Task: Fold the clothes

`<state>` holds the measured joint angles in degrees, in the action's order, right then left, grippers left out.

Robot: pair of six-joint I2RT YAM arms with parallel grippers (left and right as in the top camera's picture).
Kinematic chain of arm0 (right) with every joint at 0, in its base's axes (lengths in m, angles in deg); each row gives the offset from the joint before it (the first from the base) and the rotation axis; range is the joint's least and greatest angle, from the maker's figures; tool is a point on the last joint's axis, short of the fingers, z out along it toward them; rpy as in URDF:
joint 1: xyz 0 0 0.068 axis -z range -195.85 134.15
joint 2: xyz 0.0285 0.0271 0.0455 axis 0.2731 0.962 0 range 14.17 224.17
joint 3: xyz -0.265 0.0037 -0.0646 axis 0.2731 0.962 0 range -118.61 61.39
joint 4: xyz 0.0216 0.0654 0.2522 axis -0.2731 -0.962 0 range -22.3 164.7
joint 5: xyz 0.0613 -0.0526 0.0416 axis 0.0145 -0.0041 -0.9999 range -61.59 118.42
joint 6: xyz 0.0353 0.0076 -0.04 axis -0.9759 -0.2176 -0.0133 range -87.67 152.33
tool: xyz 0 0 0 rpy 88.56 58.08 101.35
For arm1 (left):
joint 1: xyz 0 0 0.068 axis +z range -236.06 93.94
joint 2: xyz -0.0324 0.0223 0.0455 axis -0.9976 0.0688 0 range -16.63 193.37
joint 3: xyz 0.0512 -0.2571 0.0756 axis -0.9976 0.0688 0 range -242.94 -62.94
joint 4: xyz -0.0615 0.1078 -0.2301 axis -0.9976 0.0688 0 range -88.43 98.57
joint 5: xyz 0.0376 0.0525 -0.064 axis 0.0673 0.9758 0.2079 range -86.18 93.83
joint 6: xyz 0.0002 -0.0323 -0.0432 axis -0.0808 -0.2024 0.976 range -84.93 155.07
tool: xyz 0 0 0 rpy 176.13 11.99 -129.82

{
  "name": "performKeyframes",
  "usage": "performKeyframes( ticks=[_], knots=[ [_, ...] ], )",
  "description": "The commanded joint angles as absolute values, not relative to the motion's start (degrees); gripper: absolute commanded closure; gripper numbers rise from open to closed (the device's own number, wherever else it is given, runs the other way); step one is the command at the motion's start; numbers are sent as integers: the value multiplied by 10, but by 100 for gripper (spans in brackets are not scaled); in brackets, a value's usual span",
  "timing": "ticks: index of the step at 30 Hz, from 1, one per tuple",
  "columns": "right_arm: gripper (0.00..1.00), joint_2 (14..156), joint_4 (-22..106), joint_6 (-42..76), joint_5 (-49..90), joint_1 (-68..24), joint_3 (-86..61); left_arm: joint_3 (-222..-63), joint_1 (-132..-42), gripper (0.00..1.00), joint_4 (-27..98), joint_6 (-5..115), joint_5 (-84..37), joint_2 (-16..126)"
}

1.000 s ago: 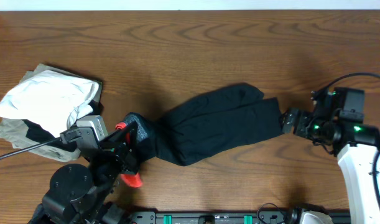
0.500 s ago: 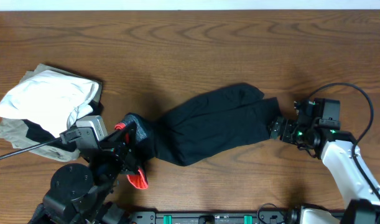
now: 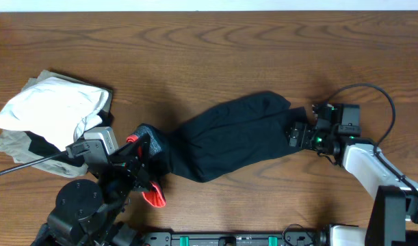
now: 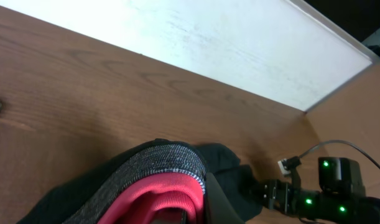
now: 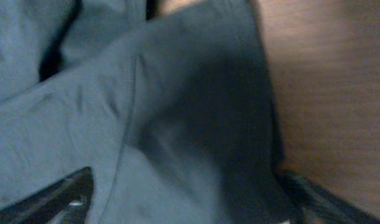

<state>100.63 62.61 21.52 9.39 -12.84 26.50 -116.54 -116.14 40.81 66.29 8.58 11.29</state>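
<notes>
Closest to the robot, by the near edge of the table point(image 3: 229, 55), the left pincer point(image 3: 144, 171) is squeezing shut on the top end of the black trousers point(image 3: 229, 140). The red and grey waistband point(image 3: 152, 198) is bunching up in its grip. A red fold is poking out toward the near edge. In the left wrist view, the waistband point(image 4: 165, 186) is filling the bottom of the picture, with grey on the outside and red on the inside.

A bit farther in, the trousers are lying across the middle of the table. They are stretching from the left pincer out to the right, slanting a little away from the robot. The two legs are lying side by side and touching, with soft wrinkles in them.

At the leg ends, the right pincer point(image 3: 295, 134) is standing wide open. In the right wrist view, its two fingers point(image 5: 59, 190) are showing far apart in the bottom corners. The end of a trouser leg is lying between them. Small green lights are glowing on the right arm point(image 3: 352, 154).

Off to the left, apart from the trousers, a white shirt point(image 3: 51, 109) is sitting on top of a khaki-olive garment point(image 3: 10, 143) in a pile.

Farthest away, the brown wood is running up to a white wall point(image 4: 208, 43).
</notes>
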Motion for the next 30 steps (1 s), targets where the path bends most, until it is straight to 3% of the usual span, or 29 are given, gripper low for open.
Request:
performKeyframes(
  ticks=[1, 3, 4, 10, 16, 21, 30],
  knots=[
    [28, 1027, 637, 190, 84, -150, 274, -1172, -1159, 94, 406, 653, 95, 113],
    [72, 1027, 646, 189, 85, -153, 274, -1172, -1159, 94, 406, 653, 95, 113],
    [99, 1027, 647, 184, 88, -153, 274, -1172, -1159, 94, 406, 653, 95, 113],
    [99, 1010, 640, 169, 91, -149, 268, -1172, -1159, 94, 406, 652, 95, 113],
    [99, 901, 540, 169, 91, -135, 195, -1176, -1159, 94, 387, 644, 105, 113],
    [99, 775, 378, 160, 148, -97, 41, -1217, -1159, 95, 366, 644, 94, 123],
    [99, 641, 158, 176, 243, -1, -299, -1367, -1159, 94, 382, 631, -108, 178]
  ],
)
